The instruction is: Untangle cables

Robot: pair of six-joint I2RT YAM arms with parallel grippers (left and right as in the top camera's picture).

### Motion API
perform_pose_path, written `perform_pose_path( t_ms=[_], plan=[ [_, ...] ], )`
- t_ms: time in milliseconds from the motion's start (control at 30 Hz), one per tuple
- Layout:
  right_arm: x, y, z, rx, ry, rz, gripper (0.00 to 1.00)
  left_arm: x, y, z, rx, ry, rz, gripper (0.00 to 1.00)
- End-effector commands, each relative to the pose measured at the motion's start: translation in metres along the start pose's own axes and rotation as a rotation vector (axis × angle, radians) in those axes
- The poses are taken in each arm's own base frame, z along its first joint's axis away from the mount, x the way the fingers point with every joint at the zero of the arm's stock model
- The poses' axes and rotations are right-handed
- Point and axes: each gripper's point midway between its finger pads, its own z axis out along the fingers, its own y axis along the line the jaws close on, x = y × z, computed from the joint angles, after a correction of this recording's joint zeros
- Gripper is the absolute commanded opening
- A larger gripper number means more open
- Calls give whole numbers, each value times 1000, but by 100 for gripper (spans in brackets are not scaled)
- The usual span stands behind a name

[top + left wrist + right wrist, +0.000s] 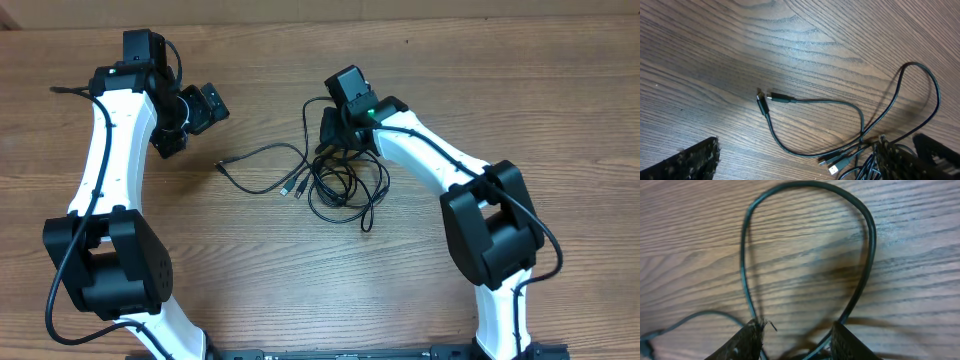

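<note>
Loop of the cables (867, 245) inside the parted right gripper (800, 341); left gripper (192, 118) parted, aside.

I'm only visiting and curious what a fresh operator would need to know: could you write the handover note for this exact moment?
The left end effector is open and empty, above the table, off to the left of the cables.
The right end effector is open, low over the bunch; one loop runs down between its fingers, and no grip shows.
Most of the cables lie in one tangled bunch mid-table. Two plugs trail out to the left.
Done: nothing clearly separated yet.
Left: pull each cable free and lay them apart.
</note>
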Motion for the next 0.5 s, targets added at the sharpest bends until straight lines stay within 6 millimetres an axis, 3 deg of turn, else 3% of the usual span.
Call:
perform_pose_path(
  t_ms=[0, 400, 467],
  plan=[
    [-6, -9, 11, 33, -18, 56, 43, -4, -5, -11, 5, -35, 25, 100],
    [0, -41, 41, 114, 2, 139, 44, -4, -5, -11, 5, -35, 25, 100],
    [1, -41, 43, 111, 5, 140, 39, -4, -5, -11, 5, -35, 25, 100]
  ],
)
